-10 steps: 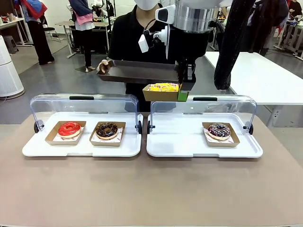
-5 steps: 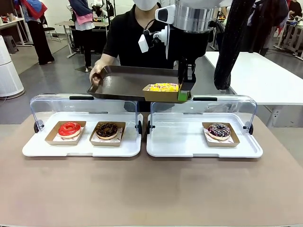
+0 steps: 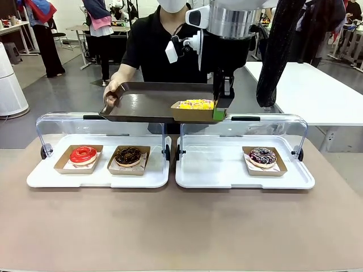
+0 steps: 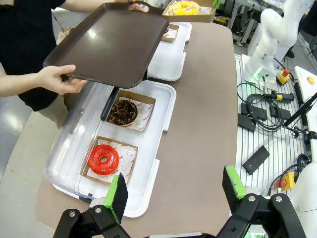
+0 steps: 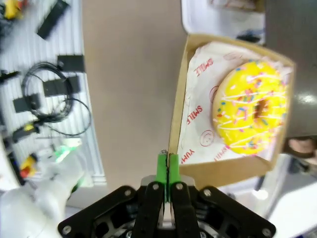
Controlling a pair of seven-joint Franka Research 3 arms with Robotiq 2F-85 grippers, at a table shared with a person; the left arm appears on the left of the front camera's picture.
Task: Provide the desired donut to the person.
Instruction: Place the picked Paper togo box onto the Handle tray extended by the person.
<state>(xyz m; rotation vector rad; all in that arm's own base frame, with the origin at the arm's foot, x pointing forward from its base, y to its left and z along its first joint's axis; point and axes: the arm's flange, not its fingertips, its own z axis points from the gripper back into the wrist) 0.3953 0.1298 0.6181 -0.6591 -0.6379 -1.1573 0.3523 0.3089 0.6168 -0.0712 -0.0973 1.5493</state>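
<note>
The right gripper [image 3: 219, 114] was seen with its two green pads pressed together on the thin side wall of a shallow brown cardboard box [image 3: 190, 115]. In this box a round donut with yellow glaze and coloured sprinkles [image 3: 196, 104] was lying on printed white paper. The box was held in the air and kept level, so that the glazed face and the hole of the donut were turned upward. From the fingers the box stretched sideways toward the robot's left. In the right wrist view it spread from the closed pads [image 5: 162, 168] upward and to the picture's right.

A dark brown rectangular plastic serving tray [image 3: 142, 105] was held by the person in the black shirt [image 3: 153, 45] just beside this gripper, with one hand [image 3: 112, 93] on its far left rim. Its long side ran across the table. The box overlapped its near right corner, but it could not be told if the box touched it.

Below the right gripper a white display tray with a clear raised lid [image 3: 227, 177] was standing, with a dark glazed donut [image 3: 262, 156] in it.

The left gripper [image 4: 176, 191] was held wide apart and nothing was between its pads. Ahead of it and lower, a second white tray [image 4: 148, 173] carried a red donut [image 4: 103, 159] and a chocolate donut [image 4: 123, 111].
</note>
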